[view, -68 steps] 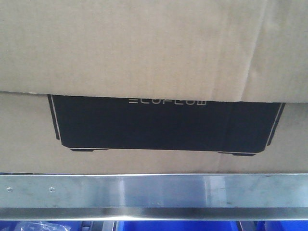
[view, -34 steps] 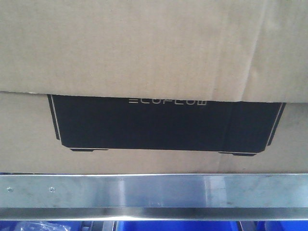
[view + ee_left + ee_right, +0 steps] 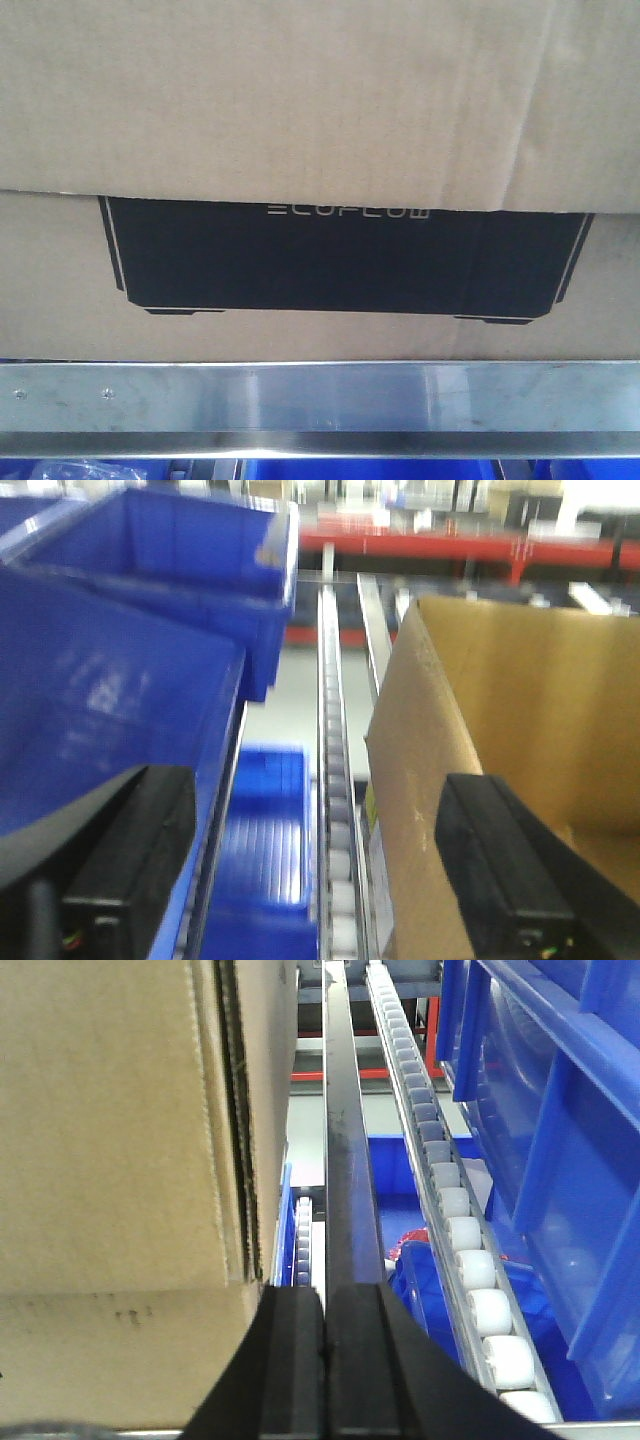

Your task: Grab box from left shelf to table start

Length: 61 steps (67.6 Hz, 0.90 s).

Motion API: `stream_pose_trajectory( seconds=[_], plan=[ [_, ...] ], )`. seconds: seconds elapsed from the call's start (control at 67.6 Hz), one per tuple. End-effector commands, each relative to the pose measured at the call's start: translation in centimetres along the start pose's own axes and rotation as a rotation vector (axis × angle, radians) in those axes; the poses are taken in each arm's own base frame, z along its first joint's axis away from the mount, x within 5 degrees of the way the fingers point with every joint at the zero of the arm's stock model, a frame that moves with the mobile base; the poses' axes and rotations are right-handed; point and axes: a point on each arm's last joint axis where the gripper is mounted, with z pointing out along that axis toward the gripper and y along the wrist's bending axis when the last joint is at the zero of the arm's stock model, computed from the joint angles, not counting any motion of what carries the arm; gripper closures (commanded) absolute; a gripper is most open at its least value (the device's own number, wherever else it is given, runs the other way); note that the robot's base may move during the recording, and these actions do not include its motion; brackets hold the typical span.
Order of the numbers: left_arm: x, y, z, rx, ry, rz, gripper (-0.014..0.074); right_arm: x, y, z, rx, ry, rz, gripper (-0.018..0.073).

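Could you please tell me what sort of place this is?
Most likely a warehouse or stockroom: roller tracks run alongside blue plastic bins and a large cardboard box, all behind a steel shelf rail.

Wide open on the left: the left pincer point(image 3: 315, 800) has its two black fingers point(image 3: 135, 860) spread far apart. On the right, the right pincer point(image 3: 325, 1305) is pressed tight, its pads meeting along a thin seam.

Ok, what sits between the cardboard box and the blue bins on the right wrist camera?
In the right wrist view, a dark metal rail and a roller track run between the box and the blue bins.
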Motion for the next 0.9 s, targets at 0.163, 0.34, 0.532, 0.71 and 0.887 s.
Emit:
stream_pose_trajectory(
  seconds=[0.163, 0.34, 0.532, 0.71, 0.887],
  plan=[
    [-6.1, -1.7, 3.4, 0.13, 0.13, -0.016, 0.0171, -0.7, 0.0, -0.1, -0.004, -0.091, -0.011, 0.0502],
    [-6.9, -4.1, 7.1, 0.244, 0.235, 0.005, 0.0171, -0.7, 0.0, -0.1, -0.004, -0.091, -0.011, 0.0502],
    [-5.9, -4.9, 10.7, 0.239, 0.347, 0.021, 0.0171, -0.7, 0.0, -0.1, -0.004, -0.091, -0.011, 0.0502],
    [-5.3, -5.5, 13.4, 0.233, 0.447, 0.033, 0.0171, -0.7, 0.0, -0.1, -0.004, -0.091, -0.011, 0.0502],
    [-5.9, -5.3, 14.9, 0.161, 0.581, 0.014, 0.0171, -0.7, 0.1, -0.1, -0.005, -0.092, -0.005, 0.0502]
  ],
)
